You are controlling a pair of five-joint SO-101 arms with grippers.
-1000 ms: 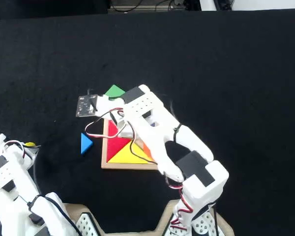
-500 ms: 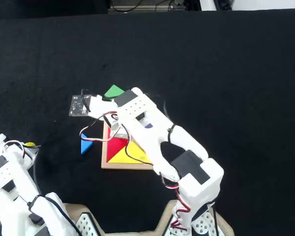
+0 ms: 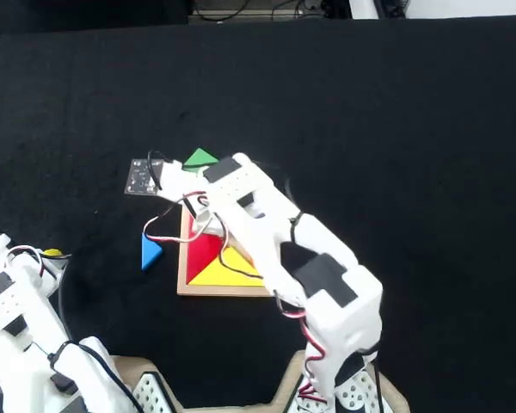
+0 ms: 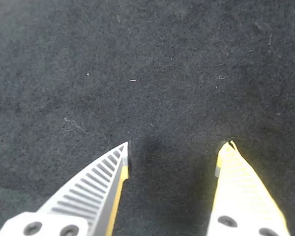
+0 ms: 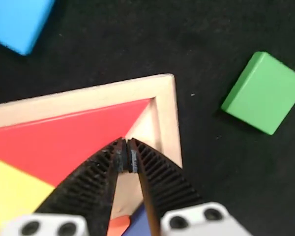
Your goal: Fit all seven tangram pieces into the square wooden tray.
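- Wooden tray point(image 3: 182, 274): lies on the black table point(image 3: 396, 129), closer to its near and left edges. A red triangle point(image 5: 64, 137) and a yellow triangle point(image 3: 225, 270) are seated inside. Bare wood shows in the tray corner beside the red triangle.
- Loose pieces: the green piece point(image 5: 263, 93) rests on the table just off that same tray corner, clear of the rim. The blue piece point(image 3: 150, 251) lies just off the tray's left edge.
- Right gripper point(image 5: 125, 147): jaws pressed together and holding nothing, with the tips over the unfilled corner.
- Left gripper point(image 4: 178, 145): jaws spread and empty, above bare table towards the near-left corner.
- Assessment: the task is incomplete and a loose piece looks due next. Part the jaws before descending and straddle two opposite flat sides of the piece. Lower it level into the gap so that it neither rides on the rim nor shifts the red triangle.
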